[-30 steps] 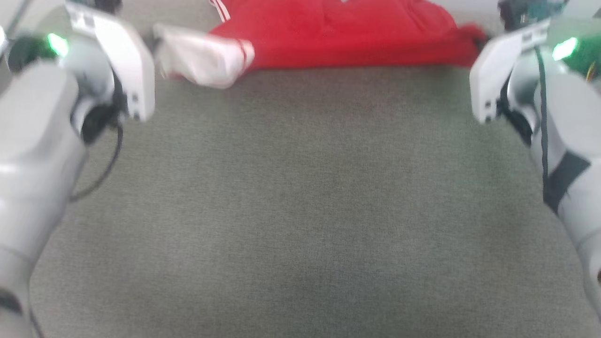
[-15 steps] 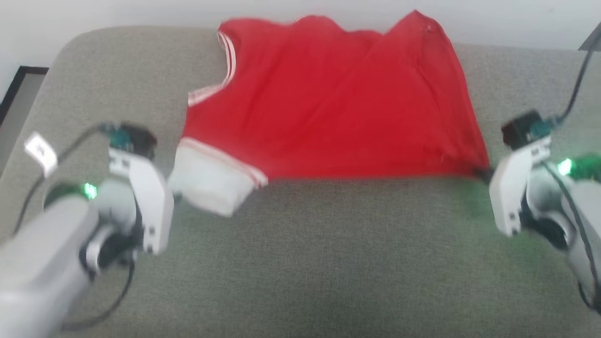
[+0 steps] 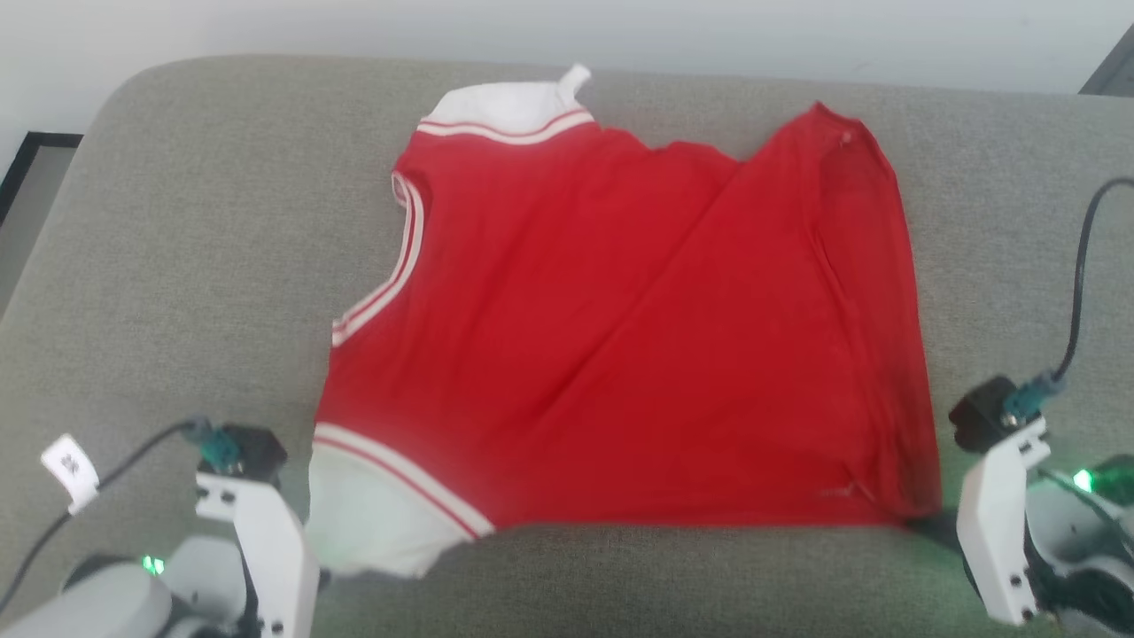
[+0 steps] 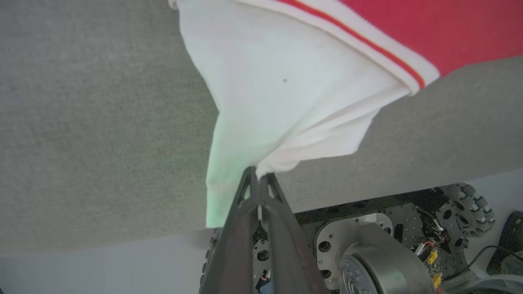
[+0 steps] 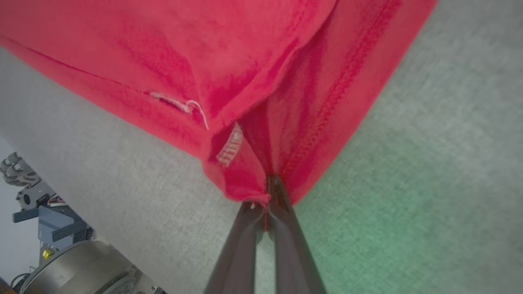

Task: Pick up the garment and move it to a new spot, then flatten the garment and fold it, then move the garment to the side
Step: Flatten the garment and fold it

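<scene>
The garment point(image 3: 620, 337), a red jersey with white panels and striped trim, lies spread over the grey cushion point(image 3: 177, 266), back side up. In the left wrist view my left gripper point(image 4: 258, 176) is shut on the garment's white near-left corner point(image 4: 286, 90), close to the cushion's front edge. My right gripper point(image 5: 269, 185) is shut on the red near-right hem corner point(image 5: 253, 175); in the head view its dark fingers point(image 3: 928, 525) meet the cloth at the lower right. A fold runs diagonally across the red body.
The cushion's near edge drops to my wheeled base point(image 4: 388, 245), seen under the left gripper. A pale wall point(image 3: 567, 27) runs behind the cushion. A dark frame point(image 3: 27, 168) sits off the left side. Cables trail from both wrists.
My arms have moved down and back towards me, so the whole garment now shows and the arms sit low in view. Both grippers stay shut on the same near corners, and the cloth now lies drawn out flat.
</scene>
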Robot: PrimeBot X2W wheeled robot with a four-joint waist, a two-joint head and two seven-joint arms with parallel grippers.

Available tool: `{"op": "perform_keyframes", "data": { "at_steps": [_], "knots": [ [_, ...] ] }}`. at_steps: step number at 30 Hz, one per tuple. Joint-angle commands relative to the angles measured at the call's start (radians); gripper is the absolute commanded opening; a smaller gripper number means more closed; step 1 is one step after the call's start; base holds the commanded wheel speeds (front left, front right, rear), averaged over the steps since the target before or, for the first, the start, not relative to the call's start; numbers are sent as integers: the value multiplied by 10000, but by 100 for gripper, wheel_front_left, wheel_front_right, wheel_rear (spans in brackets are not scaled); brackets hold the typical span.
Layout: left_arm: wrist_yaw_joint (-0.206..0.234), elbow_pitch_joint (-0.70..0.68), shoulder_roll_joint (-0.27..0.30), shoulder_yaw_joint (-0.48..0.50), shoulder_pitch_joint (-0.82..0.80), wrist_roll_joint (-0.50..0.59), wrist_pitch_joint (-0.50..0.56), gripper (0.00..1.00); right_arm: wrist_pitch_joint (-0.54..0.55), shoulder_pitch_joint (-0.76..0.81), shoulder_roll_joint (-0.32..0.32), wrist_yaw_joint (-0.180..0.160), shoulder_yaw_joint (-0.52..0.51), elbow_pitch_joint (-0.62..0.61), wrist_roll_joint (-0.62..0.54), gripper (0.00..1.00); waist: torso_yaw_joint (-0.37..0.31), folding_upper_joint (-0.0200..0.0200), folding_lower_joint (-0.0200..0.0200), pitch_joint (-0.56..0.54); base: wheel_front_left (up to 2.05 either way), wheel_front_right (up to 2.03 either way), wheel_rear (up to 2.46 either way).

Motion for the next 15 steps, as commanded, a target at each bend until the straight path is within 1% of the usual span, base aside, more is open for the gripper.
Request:
{"op": "perform_keyframes", "data": {
  "at_steps": [1,5,8,13,15],
  "knots": [
    [210,-208,149,-49,282,-56,118,0,298,543,-112,-3,29,-131,94,0,-4,-1,0,34,0,0,0],
    [480,-694,327,-32,592,-111,28,0,492,1232,-248,-3,-318,-753,115,0,-28,-1,0,76,0,0,0],
    [589,-851,415,119,609,-81,-143,0,502,1521,-240,-3,-539,-946,118,0,-42,-1,0,83,0,0,0],
    [739,-1335,901,517,156,381,-528,0,282,1845,-92,-3,-1420,-1538,-33,0,-161,-1,0,83,0,0,0],
    [735,-1542,1127,659,-69,570,-610,0,170,1834,67,-3,-1876,-1734,-199,0,-248,-1,0,74,0,0,0]
  ]
}}
